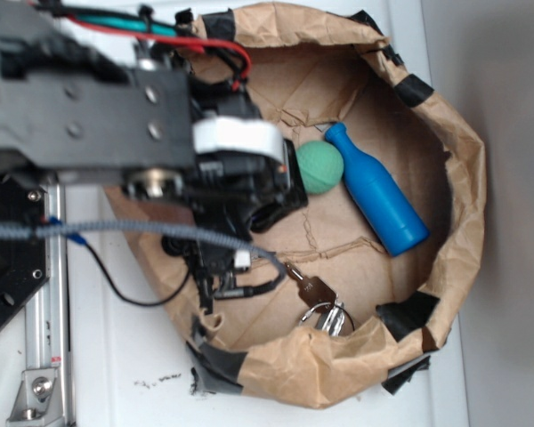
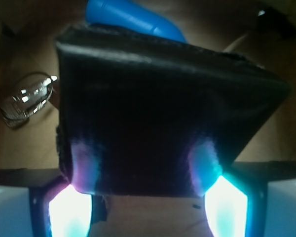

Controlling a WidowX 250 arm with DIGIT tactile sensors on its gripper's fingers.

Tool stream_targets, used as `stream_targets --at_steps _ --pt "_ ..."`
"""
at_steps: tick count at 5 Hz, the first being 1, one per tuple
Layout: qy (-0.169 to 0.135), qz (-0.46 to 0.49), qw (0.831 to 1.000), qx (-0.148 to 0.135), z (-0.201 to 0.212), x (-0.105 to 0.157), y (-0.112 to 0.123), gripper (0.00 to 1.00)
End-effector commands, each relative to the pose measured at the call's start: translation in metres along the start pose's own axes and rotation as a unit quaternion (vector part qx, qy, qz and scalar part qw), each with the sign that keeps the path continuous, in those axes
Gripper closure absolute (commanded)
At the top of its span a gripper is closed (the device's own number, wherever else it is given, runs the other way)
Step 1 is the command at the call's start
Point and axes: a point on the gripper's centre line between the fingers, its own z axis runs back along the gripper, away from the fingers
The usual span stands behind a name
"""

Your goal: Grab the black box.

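In the wrist view the black box (image 2: 158,113) fills most of the frame, glossy and tilted, with its near edge between my two glowing fingers (image 2: 71,207). My gripper (image 2: 148,191) is shut on the box, one finger pressing on each near corner. From the exterior view the gripper (image 1: 269,191) hangs over the left part of the paper bag, and a corner of the black box (image 1: 290,192) shows under it, right beside the green ball (image 1: 320,166).
A blue bottle (image 1: 378,191) lies right of the ball, also seen as the blue bottle (image 2: 133,17) beyond the box. Keys (image 1: 320,301) lie near the bag's front wall. The brown paper bag's rim (image 1: 467,178) rings everything. A black hexagonal plate (image 1: 9,258) sits left.
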Motion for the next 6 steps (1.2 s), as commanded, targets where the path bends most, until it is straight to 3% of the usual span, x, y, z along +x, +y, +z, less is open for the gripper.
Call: stream_targets --at_steps 1,3,6 --pt "-0.014 -0.008 1.0 0.003 0.011 0.006 0.006 0.0" --pt "0.001 -0.009 1.0 0.013 0.001 0.004 0.004 0.0" --pt "0.025 -0.014 0.999 0.025 -0.031 -0.003 0.025 0.0"
